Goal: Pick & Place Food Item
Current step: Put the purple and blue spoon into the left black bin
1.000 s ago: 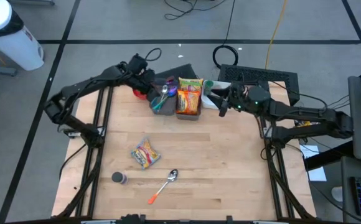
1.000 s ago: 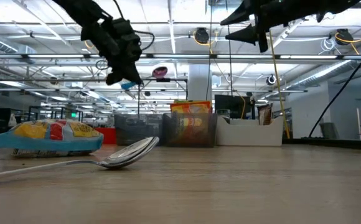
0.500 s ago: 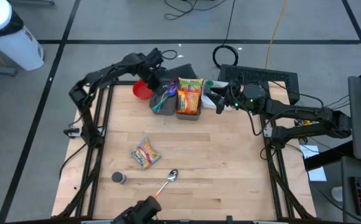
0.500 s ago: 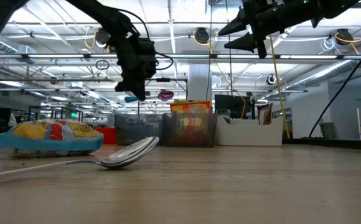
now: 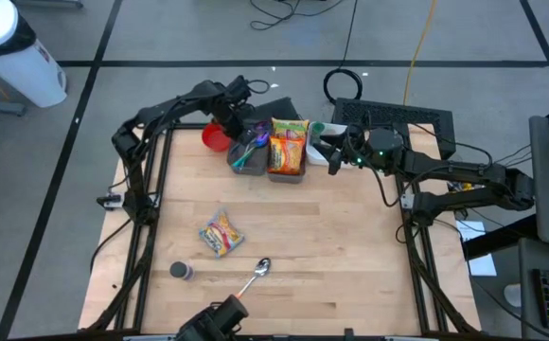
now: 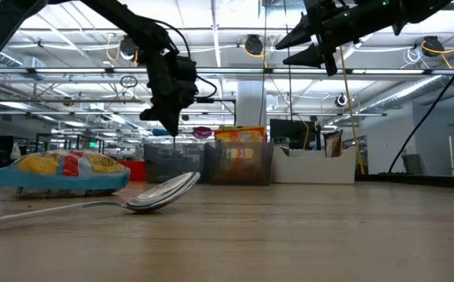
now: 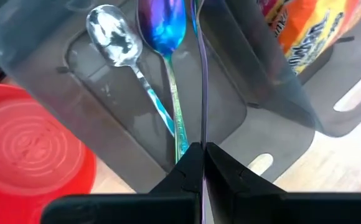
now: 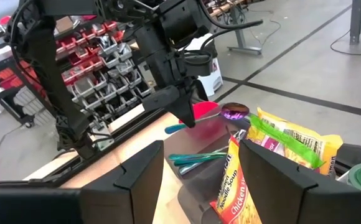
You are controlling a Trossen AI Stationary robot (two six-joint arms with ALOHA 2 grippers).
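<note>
My left gripper [image 5: 240, 129] is shut on a spoon with a purple bowl [image 6: 203, 131]. It hangs just above the grey bin [image 5: 247, 153] at the table's far side. Two more spoons [image 7: 168, 93] lie in that bin. The bin beside it holds orange noodle packets [image 5: 289, 147]. A yellow snack bag [image 5: 222, 232] lies flat on the table toward the near left. My right gripper [image 5: 320, 150] stands open and level, right of the packet bin. It points toward the bin with nothing between its fingers [image 8: 149, 171]. My left gripper pinches the spoon's thin handle [image 7: 203, 134] between its two fingers. The fingers [image 8: 183, 117] come from above, pointing steeply down, and lie across the handle. The spoon hangs about level, with its purple bowl [image 8: 235, 112] on one side and its teal end [image 8: 172, 129] on the other.
A red bowl [image 5: 215, 138] sits left of the grey bin, and a white box [image 5: 324, 144] right of the packets. An orange-handled spoon [image 5: 253, 281] and a small dark jar [image 5: 181, 272] lie near the front. The table's middle is bare wood.
My left gripper has moved toward the table's right edge and down, over the grey bin. It has tipped to point more steeply down. The spoon has come down with it, and its purple bowl now hangs just above the bin's rim.
</note>
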